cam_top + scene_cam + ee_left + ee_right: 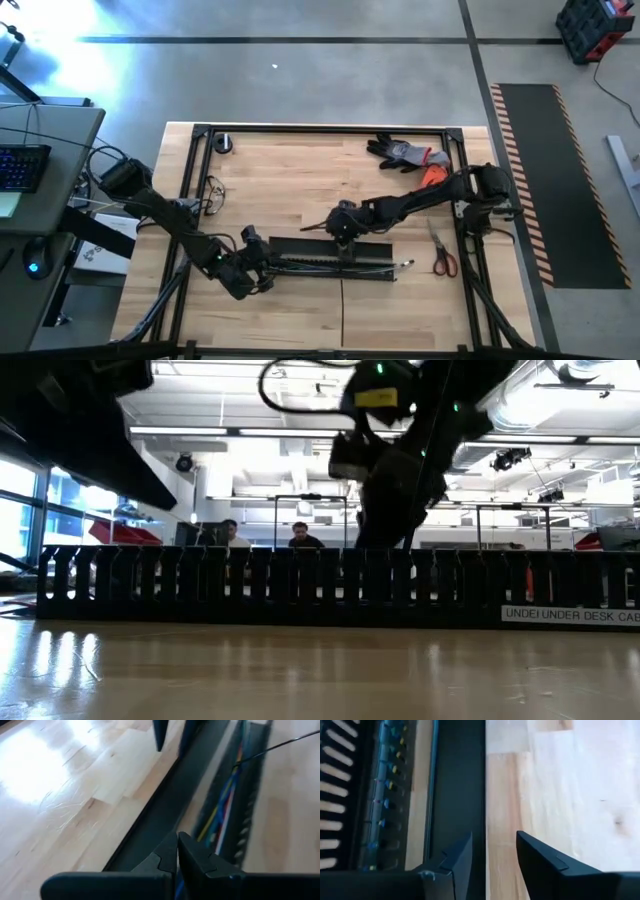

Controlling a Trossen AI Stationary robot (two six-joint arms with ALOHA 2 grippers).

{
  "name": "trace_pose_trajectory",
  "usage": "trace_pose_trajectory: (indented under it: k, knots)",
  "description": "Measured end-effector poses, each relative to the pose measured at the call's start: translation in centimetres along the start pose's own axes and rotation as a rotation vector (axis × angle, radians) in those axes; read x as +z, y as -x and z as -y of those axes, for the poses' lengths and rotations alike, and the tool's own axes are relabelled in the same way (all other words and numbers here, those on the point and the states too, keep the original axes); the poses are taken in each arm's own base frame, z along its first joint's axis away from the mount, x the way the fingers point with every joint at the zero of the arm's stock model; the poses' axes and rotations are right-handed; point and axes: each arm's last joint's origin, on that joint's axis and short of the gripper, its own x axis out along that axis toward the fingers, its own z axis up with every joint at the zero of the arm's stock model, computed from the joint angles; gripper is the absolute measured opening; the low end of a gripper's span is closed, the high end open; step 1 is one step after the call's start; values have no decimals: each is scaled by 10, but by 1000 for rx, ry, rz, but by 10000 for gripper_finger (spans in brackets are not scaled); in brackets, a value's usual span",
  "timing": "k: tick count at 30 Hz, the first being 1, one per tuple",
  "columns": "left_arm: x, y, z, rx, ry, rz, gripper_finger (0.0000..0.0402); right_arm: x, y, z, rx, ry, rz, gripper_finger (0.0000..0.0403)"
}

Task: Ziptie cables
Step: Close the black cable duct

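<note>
high view shows a pale wooden table point(300, 180) inside a black metal frame, with a long black slotted plastic channel point(330, 262) lying near its front edge. the left gripper point(262, 272) sits at the channel's left end, and the left wrist view shows its two dark fingers point(192, 857) pressed together, gripping nothing that can be made out. the right gripper point(345, 240) hangs over the middle of the channel; in the right wrist view its fingers point(460, 857) stand apart with bare wood and the edge of a flat black strip point(457, 785) between them, holding nothing. the bundle of thin cables of several colours point(385, 795) lies along the inside of the channel. a very thin dark ziptie point(341, 310) runs straight from the channel toward the table's front edge. red-handled scissors point(441, 252) and a grey-and-orange work glove point(405, 153) lie on the right side of the table.
</note>
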Motion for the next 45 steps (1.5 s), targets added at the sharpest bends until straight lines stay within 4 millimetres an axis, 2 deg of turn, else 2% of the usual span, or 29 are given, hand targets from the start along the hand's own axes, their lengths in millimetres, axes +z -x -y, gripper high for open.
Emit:
trace_pose_trajectory:
  k: [2,7,10,13,17,20,26,29,36,42,45]
  knots:
    - [0,-6,-2,18,3,-6,0,-8,-5,7,52,1,12,136]
    - [12,-26,-5,-30,-17,-36,0,-26,-14,15,25,3,39,137]
    - [20,-41,-12,-1,-59,-12,1,-33,-18,17,46,13,48,132]
    - [29,-55,-24,30,-99,-27,12,-39,-23,18,43,7,37,100]
    - [39,-69,-40,16,-123,-64,50,-43,-25,16,17,19,26,20]
    - [43,-77,-50,11,-147,-90,85,-41,-23,10,-66,55,60,7]
    - [33,-87,-68,-26,-122,-154,147,-42,-13,-7,-255,147,89,1]
    - [23,-90,-76,-47,-79,-160,163,-40,-8,-16,-273,172,117,0]
    - [10,-94,-92,-45,-12,-112,170,-40,-6,-25,-295,222,129,0]
    - [6,-96,-98,-173,20,-134,170,-38,-5,-24,-341,227,152,0]
    - [5,-97,-101,-178,27,-144,170,-35,-3,-26,-365,254,182,0]
